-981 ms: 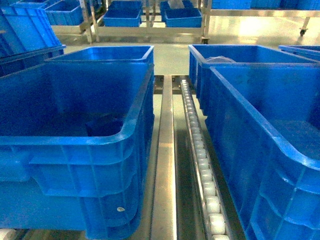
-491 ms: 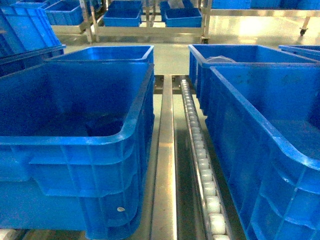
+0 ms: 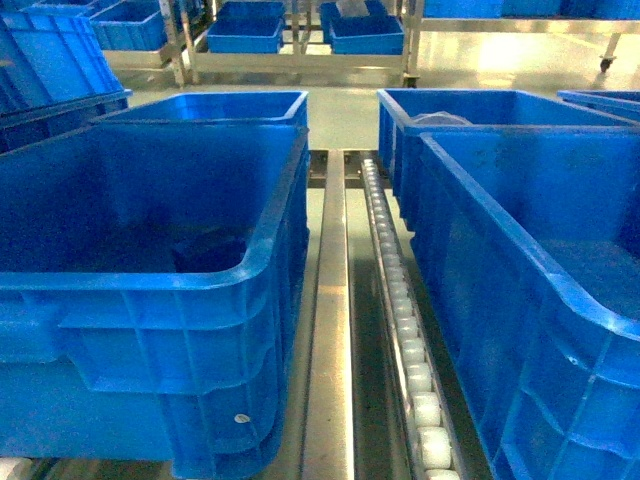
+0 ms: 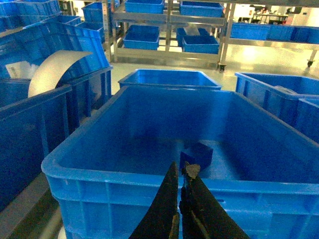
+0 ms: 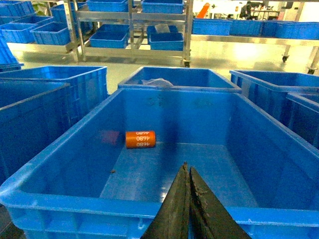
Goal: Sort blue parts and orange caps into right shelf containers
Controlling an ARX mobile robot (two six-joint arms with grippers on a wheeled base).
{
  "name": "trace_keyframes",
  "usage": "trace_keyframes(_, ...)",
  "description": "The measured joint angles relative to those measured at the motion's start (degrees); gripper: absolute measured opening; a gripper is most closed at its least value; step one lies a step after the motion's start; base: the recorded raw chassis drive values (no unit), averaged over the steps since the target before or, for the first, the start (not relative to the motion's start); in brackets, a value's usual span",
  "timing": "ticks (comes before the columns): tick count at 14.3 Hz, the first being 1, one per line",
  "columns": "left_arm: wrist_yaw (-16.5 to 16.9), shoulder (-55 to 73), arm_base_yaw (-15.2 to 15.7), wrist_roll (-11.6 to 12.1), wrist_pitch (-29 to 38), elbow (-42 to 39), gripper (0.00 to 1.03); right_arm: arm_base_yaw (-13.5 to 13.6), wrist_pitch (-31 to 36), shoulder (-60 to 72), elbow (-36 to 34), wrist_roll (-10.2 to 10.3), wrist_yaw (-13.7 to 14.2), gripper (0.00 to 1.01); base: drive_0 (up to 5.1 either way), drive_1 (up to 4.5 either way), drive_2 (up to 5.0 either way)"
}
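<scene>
A dark blue part lies on the floor of the large blue bin on the left; the left wrist view shows the blue part near the middle of that bin. My left gripper hangs shut just over the bin's near rim, nothing between its fingers. An orange cap with white print lies on its side at the back left of the right bin. My right gripper is shut and empty above that bin's near edge. Neither gripper shows in the head view.
A roller track and a metal rail run between the two bins. Behind them stand two more blue bins, one holding something white. Metal shelves with blue bins line the back. A white curved sheet sits at the left.
</scene>
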Motion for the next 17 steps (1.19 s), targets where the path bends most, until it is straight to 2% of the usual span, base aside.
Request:
trace_keyframes(6, 0.0, -6.1, 0.0, 0.0, -6.0, 0.0, 0.02, 0.0, -5.7, -5.6, 0.0, 0.0, 0.0, 0.01, 0.0, 0.0, 0.0)
trace_keyframes(7, 0.0, -7.0, 0.0, 0.0, -6.9, 0.0, 0.02, 0.0, -9.0, -8.0, 0.0, 0.0, 0.0, 0.01, 0.0, 0.0, 0.0)
trace_keyframes(8, -0.1, -9.5, 0.0, 0.0, -10.6, 0.1, 0.02, 0.0, -15.6, -12.4, 0.0, 0.0, -0.2, 0.01, 0.0, 0.0, 0.0)
trace_keyframes(9, 0.2, -15.1, 0.0, 0.1, -17.4, 0.0, 0.02, 0.0, -15.1, -15.4, 0.0, 0.0, 0.0, 0.01, 0.0, 0.0, 0.0)
trace_keyframes(10, 0.1, -16.1, 0.0, 0.1, -15.9, 0.1, 0.02, 0.0, -15.7, -15.5, 0.2, 0.0, 0.0, 0.01, 0.0, 0.0, 0.0)
trace_keyframes(14, 0.0, -16.2, 0.0, 0.2, -17.1, 0.0, 0.02, 0.0, -16.3, -15.5, 0.0, 0.0, 0.0, 0.01, 0.0, 0.0, 0.0)
trace_keyframes(15, 0.0, -16.2, 0.0, 0.2, -17.0, 0.0, 0.02, 0.0, -16.2, -15.5, 0.0, 0.0, 0.0, 0.05, 0.0, 0.0, 0.0)
trace_keyframes(16, 0.0, -16.2, 0.0, 0.2, -17.0, 0.0, 0.34, 0.0, -16.2, -15.5, 0.0, 0.0, 0.0, 0.38, 0.0, 0.0, 0.0)
trace_keyframes(17, 0.0, -16.2, 0.0, 0.2, -17.0, 0.0, 0.47, 0.0, -16.2, -15.5, 0.0, 0.0, 0.0, 0.51, 0.0, 0.0, 0.0)
